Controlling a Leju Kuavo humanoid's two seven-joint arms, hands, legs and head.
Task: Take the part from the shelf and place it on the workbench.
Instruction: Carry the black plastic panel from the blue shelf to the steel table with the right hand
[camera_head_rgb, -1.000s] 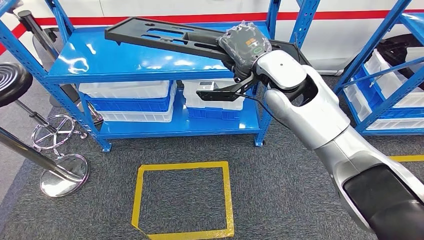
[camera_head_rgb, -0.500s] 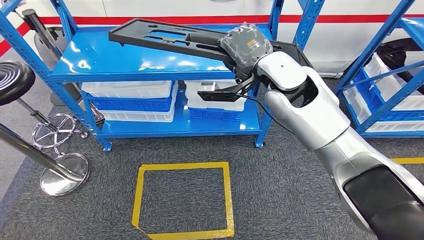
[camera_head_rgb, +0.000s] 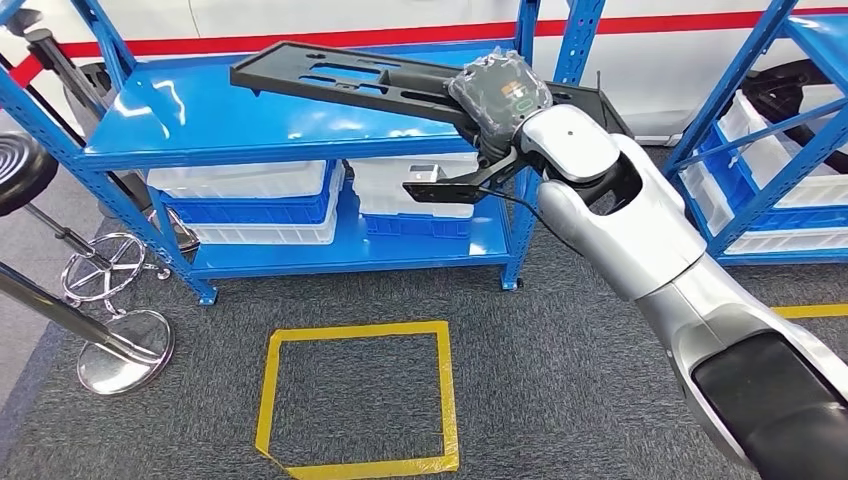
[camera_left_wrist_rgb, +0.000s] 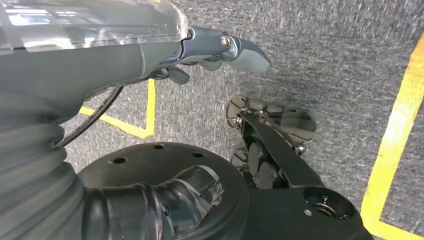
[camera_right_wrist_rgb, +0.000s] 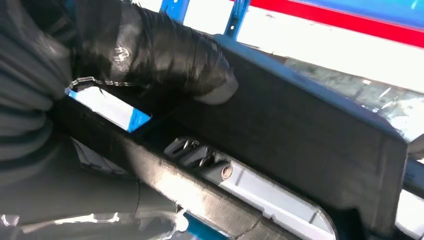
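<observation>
Silver right arm (camera_head_rgb: 640, 235), black cable, plastic-wrapped grey right hand (camera_head_rgb: 497, 95).

The left hand (camera_left_wrist_rgb: 220, 50) reaches in from the picture's edge behind a grey ribbed cover, with a clear glossy shell over its back. Its grey fingers stick out together and the black-wrapped thumb is lower in the picture, with nothing held between them. A black cable (camera_left_wrist_rgb: 95, 122) runs from under the hand toward the cover. Behind the hand lies grey carpet (camera_left_wrist_rgb: 325, 60) crossed by yellow tape lines (camera_left_wrist_rgb: 392, 145), one forming a corner near the cable.
</observation>
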